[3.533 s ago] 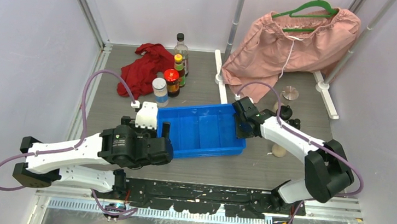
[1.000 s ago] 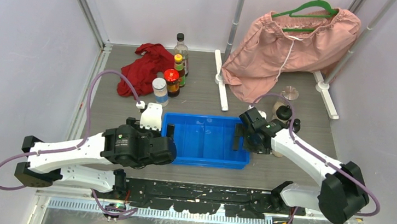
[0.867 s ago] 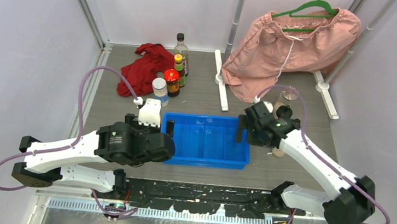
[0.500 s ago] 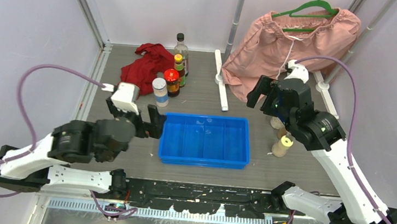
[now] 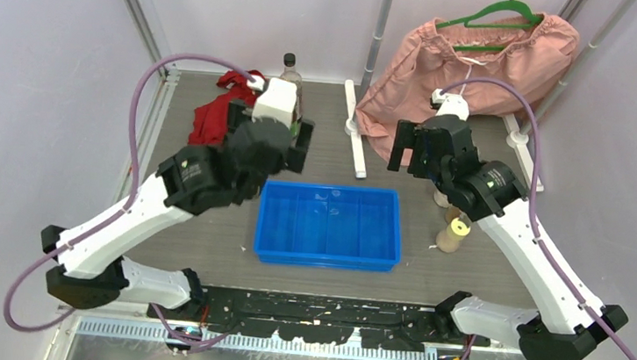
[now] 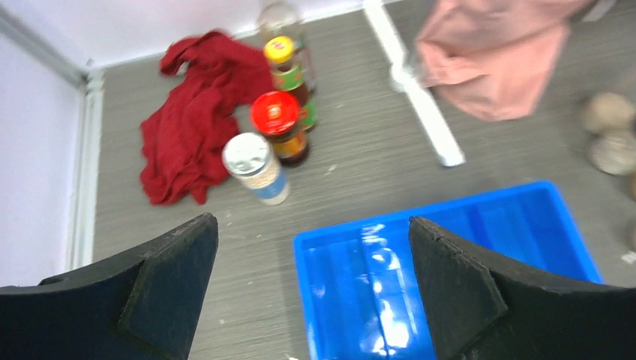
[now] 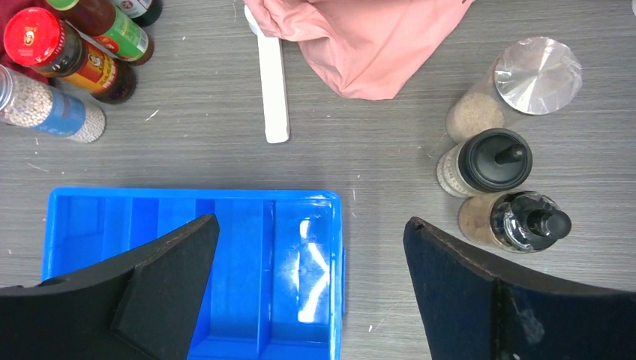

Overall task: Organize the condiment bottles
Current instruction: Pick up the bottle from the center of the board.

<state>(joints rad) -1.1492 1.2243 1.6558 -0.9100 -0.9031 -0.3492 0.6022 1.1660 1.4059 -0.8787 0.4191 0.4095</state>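
The blue tray (image 5: 328, 227) lies empty at mid-table. Back left of it stand several condiment bottles: a tall clear one (image 6: 281, 19), a yellow-capped one (image 6: 289, 71), a red-capped jar (image 6: 279, 127) and a silver-capped jar (image 6: 255, 169). My left gripper (image 6: 313, 225) hangs open high above them and the tray's left end, hiding most of them in the top view. Right of the tray stand a silver-lidded jar (image 7: 536, 75), two black-capped bottles (image 7: 491, 161) (image 7: 525, 221) and a beige bottle (image 5: 451, 235). My right gripper (image 7: 311, 221) is open, high over the tray's right end.
A red cloth (image 6: 187, 127) lies bunched left of the left bottles. A pink garment (image 5: 476, 63) hangs on a green hanger at the back right, its hem on the table. A white rack foot (image 7: 271, 82) lies behind the tray. Walls close both sides.
Both arms have lifted away from the tray's ends, the left swinging back toward the left bottles, the right rising toward the back right. The tray now lies square and empty.
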